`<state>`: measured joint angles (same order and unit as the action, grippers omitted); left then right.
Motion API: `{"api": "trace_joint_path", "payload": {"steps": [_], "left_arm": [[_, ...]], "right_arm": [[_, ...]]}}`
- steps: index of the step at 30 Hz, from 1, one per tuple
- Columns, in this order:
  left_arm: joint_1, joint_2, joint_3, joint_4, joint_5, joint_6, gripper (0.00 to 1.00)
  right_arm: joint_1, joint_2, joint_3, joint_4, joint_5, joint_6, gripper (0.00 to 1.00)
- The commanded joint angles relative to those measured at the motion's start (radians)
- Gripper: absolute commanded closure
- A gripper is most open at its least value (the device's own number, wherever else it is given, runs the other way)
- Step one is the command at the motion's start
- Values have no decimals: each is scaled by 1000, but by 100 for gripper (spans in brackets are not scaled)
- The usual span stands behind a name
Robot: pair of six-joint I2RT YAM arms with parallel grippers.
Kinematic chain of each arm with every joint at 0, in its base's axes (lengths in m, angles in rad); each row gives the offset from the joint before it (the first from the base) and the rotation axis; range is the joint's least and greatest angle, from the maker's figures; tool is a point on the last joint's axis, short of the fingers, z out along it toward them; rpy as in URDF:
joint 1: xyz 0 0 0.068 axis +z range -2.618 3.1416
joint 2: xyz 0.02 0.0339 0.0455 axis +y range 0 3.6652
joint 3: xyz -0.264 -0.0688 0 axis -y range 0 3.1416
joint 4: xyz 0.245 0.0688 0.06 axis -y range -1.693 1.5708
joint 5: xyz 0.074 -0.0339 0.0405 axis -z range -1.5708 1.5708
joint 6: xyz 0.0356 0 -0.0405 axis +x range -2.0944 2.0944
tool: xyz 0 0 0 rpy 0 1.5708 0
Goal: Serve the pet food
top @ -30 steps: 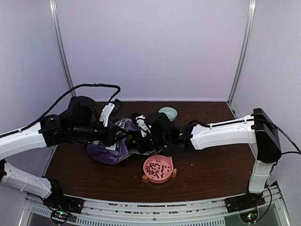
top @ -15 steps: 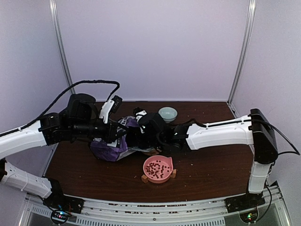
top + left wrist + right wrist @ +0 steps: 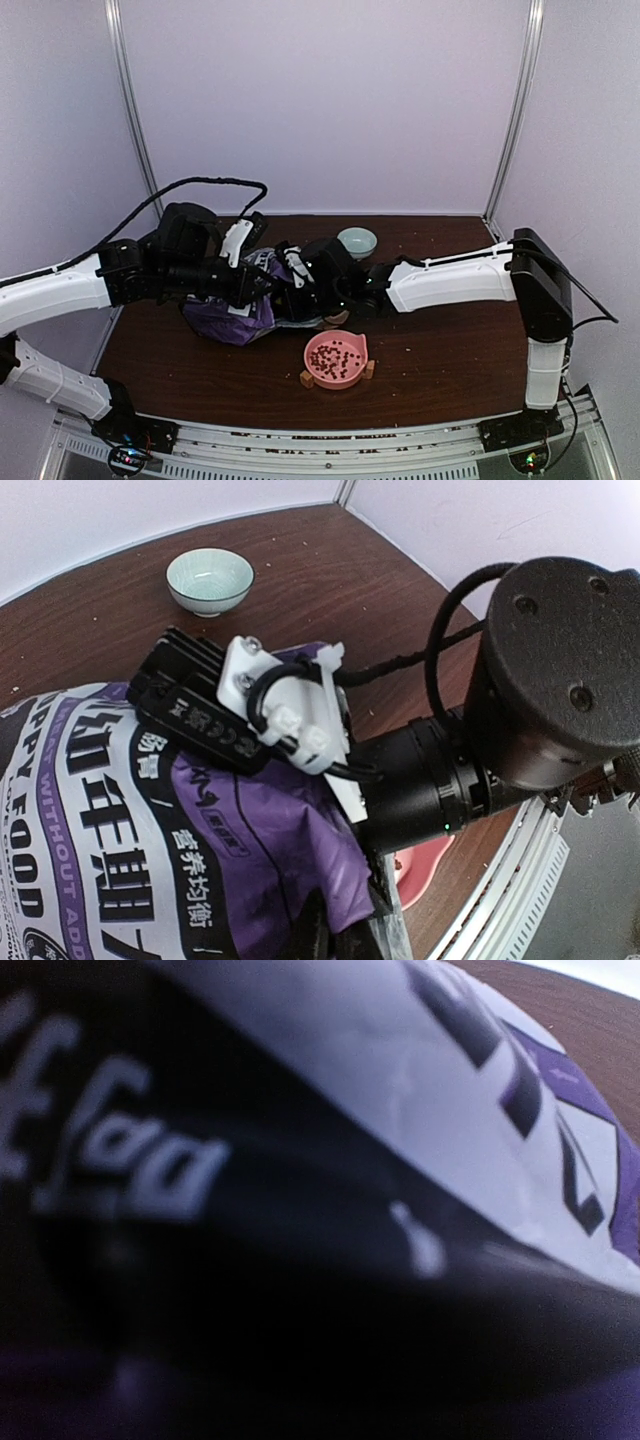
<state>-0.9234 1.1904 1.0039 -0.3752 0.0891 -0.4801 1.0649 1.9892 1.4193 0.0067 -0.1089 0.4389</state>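
- Right tool (image 3: 291, 283) has pushed further against the purple bag (image 3: 228, 312) behind the pink bowl (image 3: 358, 345); I cannot tell its grip.
- Left tool (image 3: 263, 287), closed, pinches the bag.
- Pet food (image 3: 334, 357) in the bowl is unchanged, so serving looks unfinished.

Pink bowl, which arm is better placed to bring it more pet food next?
Right, probably: the right hand sits at the bag directly behind the pink bowl; the left hand is shut, farther left over the bag.
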Motion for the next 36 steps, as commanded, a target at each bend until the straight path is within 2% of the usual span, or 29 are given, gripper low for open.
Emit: {"api": "trace_joint_path", "payload": {"steps": [1,9,12,17,22,28,36], "left_arm": [[-9,-10,43,150,55,7,100],[-9,-21,43,135,40,9,100],[-9,-23,43,133,37,12,100],[-8,-12,50,133,38,18,100],[-9,-3,55,138,44,20,100],[-9,3,59,146,51,21,100],[-8,-8,44,154,43,17,100]], "right_arm": [[-5,-50,-51,84,-221,65,88],[-53,-127,-68,-63,161,15,88],[-54,-114,-55,-94,222,-14,88],[-36,-52,-6,-147,128,-5,88],[-6,-56,2,-216,14,14,88],[-4,-54,-16,-196,-220,85,88],[-6,-74,7,-141,-416,146,88]]}}
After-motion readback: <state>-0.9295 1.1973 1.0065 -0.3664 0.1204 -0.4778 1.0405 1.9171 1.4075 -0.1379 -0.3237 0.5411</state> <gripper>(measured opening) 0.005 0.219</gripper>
